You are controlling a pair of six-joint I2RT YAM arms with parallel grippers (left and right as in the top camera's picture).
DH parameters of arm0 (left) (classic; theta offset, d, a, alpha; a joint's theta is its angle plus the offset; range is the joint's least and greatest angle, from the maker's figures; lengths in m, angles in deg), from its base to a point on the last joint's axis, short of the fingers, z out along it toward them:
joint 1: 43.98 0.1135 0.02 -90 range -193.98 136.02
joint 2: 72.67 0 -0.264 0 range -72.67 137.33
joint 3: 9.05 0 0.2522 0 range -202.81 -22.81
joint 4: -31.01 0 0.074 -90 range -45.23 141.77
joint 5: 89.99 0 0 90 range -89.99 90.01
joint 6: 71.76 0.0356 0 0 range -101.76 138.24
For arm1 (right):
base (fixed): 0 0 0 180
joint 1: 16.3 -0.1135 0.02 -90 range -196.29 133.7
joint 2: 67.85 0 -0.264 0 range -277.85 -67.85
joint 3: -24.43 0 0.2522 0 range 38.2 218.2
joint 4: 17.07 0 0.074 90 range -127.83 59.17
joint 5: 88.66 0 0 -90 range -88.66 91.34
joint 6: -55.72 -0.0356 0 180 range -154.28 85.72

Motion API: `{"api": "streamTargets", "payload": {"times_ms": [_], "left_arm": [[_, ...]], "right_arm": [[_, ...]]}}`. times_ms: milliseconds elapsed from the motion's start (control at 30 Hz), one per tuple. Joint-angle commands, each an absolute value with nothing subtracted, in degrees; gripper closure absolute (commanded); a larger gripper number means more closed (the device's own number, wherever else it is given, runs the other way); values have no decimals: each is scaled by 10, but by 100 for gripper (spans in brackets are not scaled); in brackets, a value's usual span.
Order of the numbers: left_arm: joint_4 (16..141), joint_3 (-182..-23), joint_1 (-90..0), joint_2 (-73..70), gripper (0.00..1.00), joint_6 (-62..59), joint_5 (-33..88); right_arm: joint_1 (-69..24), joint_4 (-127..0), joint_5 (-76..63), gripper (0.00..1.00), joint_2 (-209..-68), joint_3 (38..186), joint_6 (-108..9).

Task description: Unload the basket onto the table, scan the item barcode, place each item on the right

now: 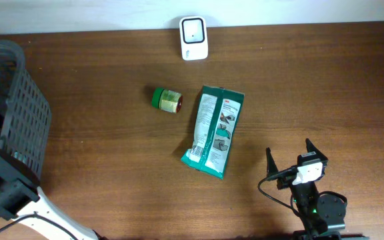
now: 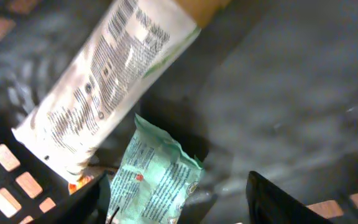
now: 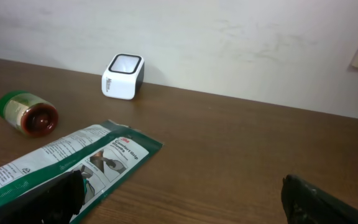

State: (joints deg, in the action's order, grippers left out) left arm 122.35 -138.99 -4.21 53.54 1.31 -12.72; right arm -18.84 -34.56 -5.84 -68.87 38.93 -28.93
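- The table (image 1: 352,80) was dark brown, wood-grained.
- The scanner (image 1: 194,38) was white with a pale, black-framed window.
- The jar (image 1: 167,99) was green with a brown end.
- The pouch (image 1: 214,131) was green and white, black-printed.
- The basket (image 1: 25,113) was dark grey lattice.
- The tube (image 2: 104,81) was white with black print.
- The packet (image 2: 157,177) was mint green, red-spotted.
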Motion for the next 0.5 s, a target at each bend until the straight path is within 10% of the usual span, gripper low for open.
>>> {"api": "streamTargets", "payload": {"times_ms": [0,167,300,467], "left_arm": [[1200,-1311,-39,539,30,16,-138],[1139,-1218,-38,540,33,16,-189],[1128,-1219,-38,540,96,16,-189],[1191,-1323,-38,538,100,16,-167]], "right_arm": [[-189,-347,-56,2,-686,385,-285],[-189,-347,-56,2,-686,385,-285],[-189,-347,-56,2,-686,385,-285],[-189,-347,-56,2,-686,385,-285]]}}
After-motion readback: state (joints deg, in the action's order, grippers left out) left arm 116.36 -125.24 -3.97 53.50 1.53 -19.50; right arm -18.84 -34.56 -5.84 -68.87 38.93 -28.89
